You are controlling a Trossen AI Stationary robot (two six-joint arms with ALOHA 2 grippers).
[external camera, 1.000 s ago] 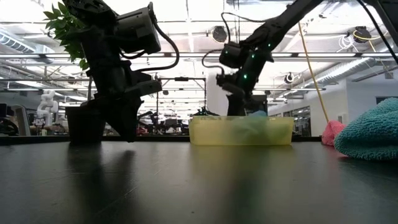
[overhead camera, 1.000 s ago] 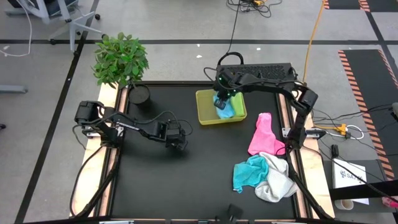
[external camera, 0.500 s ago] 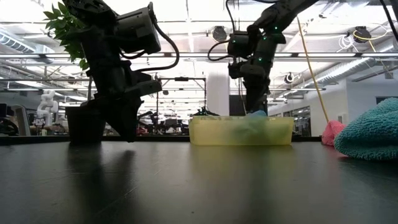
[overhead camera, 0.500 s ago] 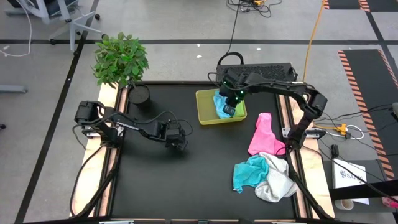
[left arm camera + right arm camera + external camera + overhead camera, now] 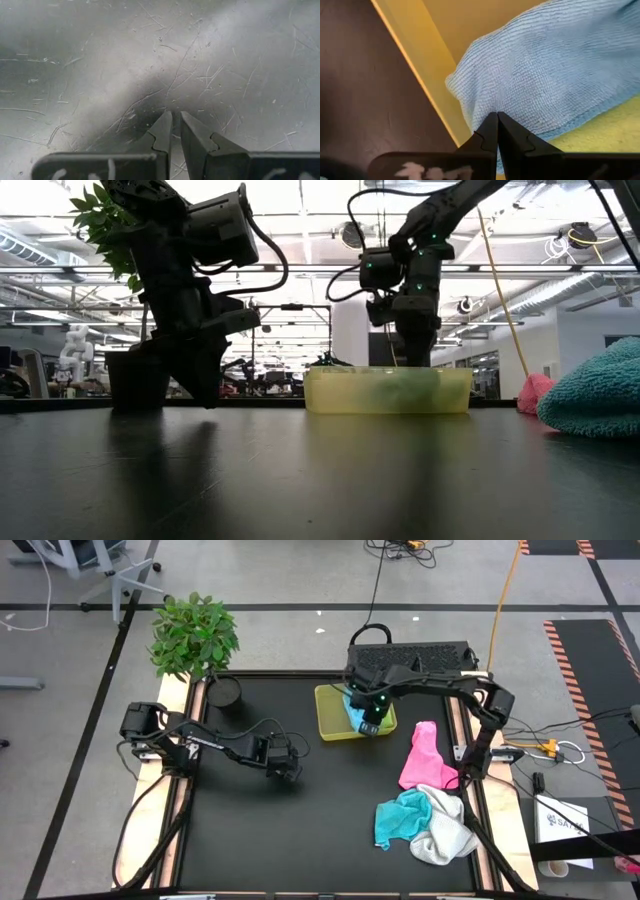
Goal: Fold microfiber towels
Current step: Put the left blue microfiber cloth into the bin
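1. The yellow-green tray (image 5: 333, 715) at the worktop's (image 5: 300, 830) back holds the light blue towel (image 5: 555, 75) lying over a lime green towel (image 5: 600, 130).
2. The right arm reaches in over the tray, its tool (image 5: 496, 131) clenched empty against the blue cloth.
3. The left tool (image 5: 174, 131), nearly closed and empty, hangs over bare worktop.

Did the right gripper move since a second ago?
Yes. The right gripper slid from the middle of the tray toward its near right corner, over the blue towel.

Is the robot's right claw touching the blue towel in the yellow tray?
Touching. The right wrist view shows the right gripper's shut fingertips pressed against the light blue towel, no gap between, inside the tray.
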